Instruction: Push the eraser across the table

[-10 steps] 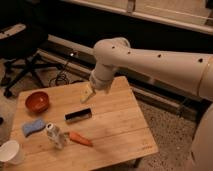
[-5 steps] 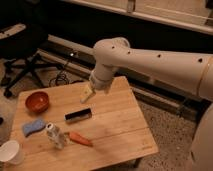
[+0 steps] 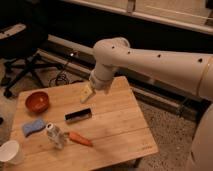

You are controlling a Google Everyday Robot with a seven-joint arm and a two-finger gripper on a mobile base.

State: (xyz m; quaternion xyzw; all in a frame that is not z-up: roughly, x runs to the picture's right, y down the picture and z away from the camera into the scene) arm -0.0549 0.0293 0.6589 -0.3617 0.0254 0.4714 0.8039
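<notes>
1. Hovering over the far half of the tabletop point(image 3: 125, 137), the pincer point(image 3: 86, 96) hangs at the end of a thick white arm point(image 3: 150, 62) that reaches in from the right.
2. Its pale yellowish fingers point(image 3: 88, 91) point down and a little to the left; they stand spread wide and hold nothing.
3. The eraser point(image 3: 78, 115) — a small black oblong with a pale strip along its top — lies flat near the middle of the light wooden planks. It sits just in front of the pincer and apart from it.
4. An orange carrot point(image 3: 80, 139) lies closer to the front edge, near the eraser but not touching it.
5. A small clear bottle point(image 3: 56, 135) stands just left of the carrot; whether the two touch cannot be told.
6. Along the left side, a blue sponge point(image 3: 33, 126) lies flat, with a red bowl point(image 3: 37, 101) beyond it toward the far left corner. A white cup point(image 3: 10, 152) stands at the front left corner.
7. Off the tabletop — on the speckled floor at the left — stands a black office chair point(image 3: 20, 55) with a star-shaped base, and dark cables point(image 3: 62, 76) trail beside it.
</notes>
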